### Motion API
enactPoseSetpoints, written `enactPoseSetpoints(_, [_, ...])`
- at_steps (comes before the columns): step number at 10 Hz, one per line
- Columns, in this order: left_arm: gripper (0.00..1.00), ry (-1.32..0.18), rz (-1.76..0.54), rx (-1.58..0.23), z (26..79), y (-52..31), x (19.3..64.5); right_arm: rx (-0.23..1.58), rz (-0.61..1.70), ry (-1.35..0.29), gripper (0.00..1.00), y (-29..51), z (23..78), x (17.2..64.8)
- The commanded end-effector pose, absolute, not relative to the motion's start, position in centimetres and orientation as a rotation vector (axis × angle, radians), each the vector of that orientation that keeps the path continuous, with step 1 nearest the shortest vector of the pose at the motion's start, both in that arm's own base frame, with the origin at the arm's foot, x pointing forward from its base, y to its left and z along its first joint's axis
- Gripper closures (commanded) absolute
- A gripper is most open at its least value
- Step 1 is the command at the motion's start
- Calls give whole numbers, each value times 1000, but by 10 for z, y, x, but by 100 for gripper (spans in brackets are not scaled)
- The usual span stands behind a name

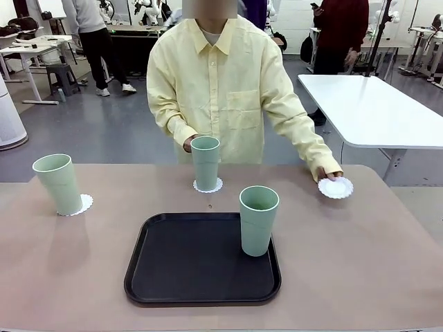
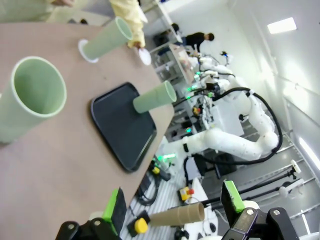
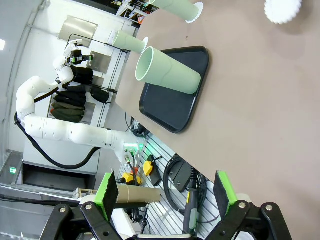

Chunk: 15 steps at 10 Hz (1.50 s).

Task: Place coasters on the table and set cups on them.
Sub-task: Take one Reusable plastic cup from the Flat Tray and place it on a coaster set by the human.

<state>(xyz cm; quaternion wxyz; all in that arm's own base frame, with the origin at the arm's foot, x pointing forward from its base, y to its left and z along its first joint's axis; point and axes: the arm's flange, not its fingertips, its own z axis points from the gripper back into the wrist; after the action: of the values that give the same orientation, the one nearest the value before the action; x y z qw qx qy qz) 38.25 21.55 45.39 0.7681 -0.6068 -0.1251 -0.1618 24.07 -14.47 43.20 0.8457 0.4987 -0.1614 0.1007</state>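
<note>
Front view — third cup (image 1: 258,220) stands at the black tray's (image 1: 173,277) right edge, a person's hand (image 1: 329,173) touching the last coaster (image 1: 336,187) on the table (image 1: 387,263); left gripper (image 2: 174,202) and right gripper (image 3: 165,192) gape empty — a careless grab could tip that tall cup or strike the hand.

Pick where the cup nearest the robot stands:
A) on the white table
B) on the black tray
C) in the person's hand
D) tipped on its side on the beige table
B: the cup stands upright on the right side of the black tray, with no hand on it.
</note>
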Motion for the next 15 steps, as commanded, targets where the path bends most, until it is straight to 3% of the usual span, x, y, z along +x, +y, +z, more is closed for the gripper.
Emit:
enactPoseSetpoints(1, [0,-283,-349,-1328,455,216,382,1065,216,-343,0,-144,432,241])
enactPoseSetpoints(11, [0,-283,-349,-1328,455,216,382,1052,212,-340,0,-145,432,241])
enactPoseSetpoints(13, [0,-283,-349,-1328,455,216,382,907,214,-327,0,-138,464,285])
enactPoseSetpoints(15, [0,-283,-349,-1328,455,216,382,711,429,-476,0,-118,510,338])
